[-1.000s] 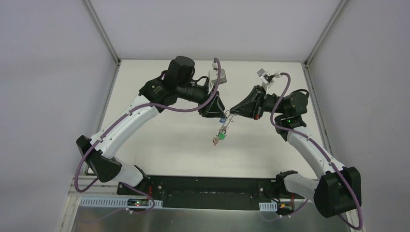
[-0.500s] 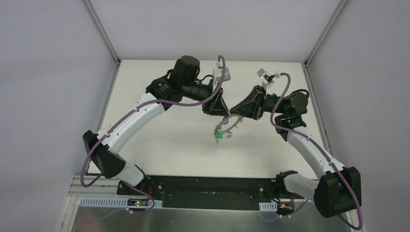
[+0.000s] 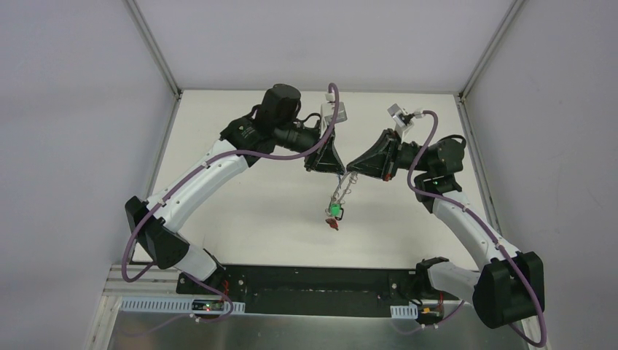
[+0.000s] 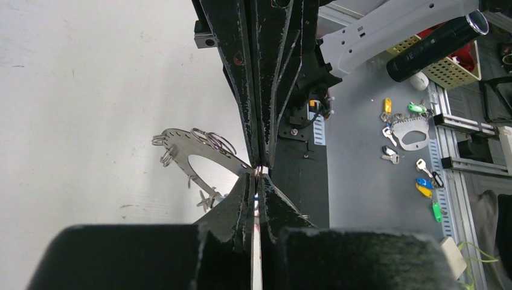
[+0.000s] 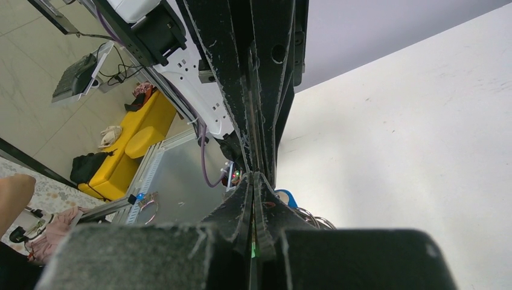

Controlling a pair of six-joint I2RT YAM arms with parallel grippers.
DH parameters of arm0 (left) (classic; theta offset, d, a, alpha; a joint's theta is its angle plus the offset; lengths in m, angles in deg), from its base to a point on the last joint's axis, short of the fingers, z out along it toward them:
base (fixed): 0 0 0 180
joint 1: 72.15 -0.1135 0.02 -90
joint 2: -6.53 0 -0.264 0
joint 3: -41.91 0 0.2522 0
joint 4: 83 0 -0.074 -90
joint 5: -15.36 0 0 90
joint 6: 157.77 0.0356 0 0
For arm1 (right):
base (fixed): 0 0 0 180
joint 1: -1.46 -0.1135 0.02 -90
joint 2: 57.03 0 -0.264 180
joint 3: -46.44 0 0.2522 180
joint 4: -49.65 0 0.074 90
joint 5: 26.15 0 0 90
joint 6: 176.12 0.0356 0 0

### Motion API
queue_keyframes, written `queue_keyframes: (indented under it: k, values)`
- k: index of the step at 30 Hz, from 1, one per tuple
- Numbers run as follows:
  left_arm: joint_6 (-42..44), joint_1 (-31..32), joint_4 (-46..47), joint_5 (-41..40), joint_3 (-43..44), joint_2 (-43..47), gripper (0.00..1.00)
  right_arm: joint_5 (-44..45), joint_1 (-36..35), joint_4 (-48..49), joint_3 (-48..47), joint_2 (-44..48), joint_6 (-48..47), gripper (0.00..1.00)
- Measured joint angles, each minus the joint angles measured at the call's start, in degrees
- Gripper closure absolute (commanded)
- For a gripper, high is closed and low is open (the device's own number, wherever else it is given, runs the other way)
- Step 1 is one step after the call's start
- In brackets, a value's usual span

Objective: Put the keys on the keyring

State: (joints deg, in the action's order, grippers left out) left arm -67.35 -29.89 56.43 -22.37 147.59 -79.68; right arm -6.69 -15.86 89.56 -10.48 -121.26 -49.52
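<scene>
Both grippers meet tip to tip above the middle of the white table. My left gripper [image 3: 336,170] is shut on something thin at its tips, and a bit of blue shows in the gap; it looks like the rim of the keyring. My right gripper [image 3: 350,170] is shut at the rim of the keyring [image 3: 341,191]. The keyring hangs down between them and is seen nearly edge-on from above. In the left wrist view the keyring [image 4: 202,158] is a flat grey plate with small loops, left of the tips [image 4: 259,174]. A green tag [image 3: 335,211] and a red tag [image 3: 333,224] dangle from it.
The white table [image 3: 240,211] has walls left, right and behind. The black base rail [image 3: 313,288] lies at the near edge. In the left wrist view a grey bench beyond the table holds spare keys [image 4: 425,184] and another keyring plate [image 4: 412,134].
The left gripper moved slightly right and closed beside the right gripper's tips. The keyring swung flat, then dropped to hang edge-on, and the green and red tags are lower now.
</scene>
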Motion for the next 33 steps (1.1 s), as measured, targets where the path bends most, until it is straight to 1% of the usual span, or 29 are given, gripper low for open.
queue_keyframes:
  k: [7, 10, 12, 18, 21, 25, 29, 33]
  values:
    - [0.28, 0.0, -0.39, -0.5, -0.07, 0.0, 1.0, 0.09, 0.0, -0.81, 0.15, 0.0, -1.79, 1.0]
    - [1.7, 0.02, -2.16, -2.08, 0.09, 0.02, 1.0, 0.2, -0.04, -2.95, 0.35, 0.07, -4.46, 0.94]
    - [3.5, 0.2, -4.44, -3.87, 0.79, 0.02, 1.0, 0.5, -0.17, -5.27, 0.46, 0.2, -6.88, 0.92]
    - [9.94, 1.2, -16.5, -11.54, 5.05, 0.04, 1.0, 0.85, -0.15, -12.96, 0.46, 1.53, -15.39, 0.89]
    - [12.33, 2.86, -21.75, -15.08, 7.13, 0.0, 1.0, 0.83, -0.39, -15.58, 0.46, 1.81, -18.29, 0.83]
    - [13.66, 4.5, -26.21, -18.21, 9.75, -0.83, 1.0, 0.66, -1.33, -17.79, 0.46, 1.81, -20.63, 0.74]
    - [13.86, 5.51, -30.21, -19.69, 14.38, -3.74, 1.0, 0.55, -2.43, -20.68, 0.44, 1.97, -23.8, 0.65]
    - [12.79, 6.14, -34.1, -19.98, 19.71, -7.32, 1.0, -0.26, -3.67, -24.63, 0.42, 2.51, -27.52, 0.59]
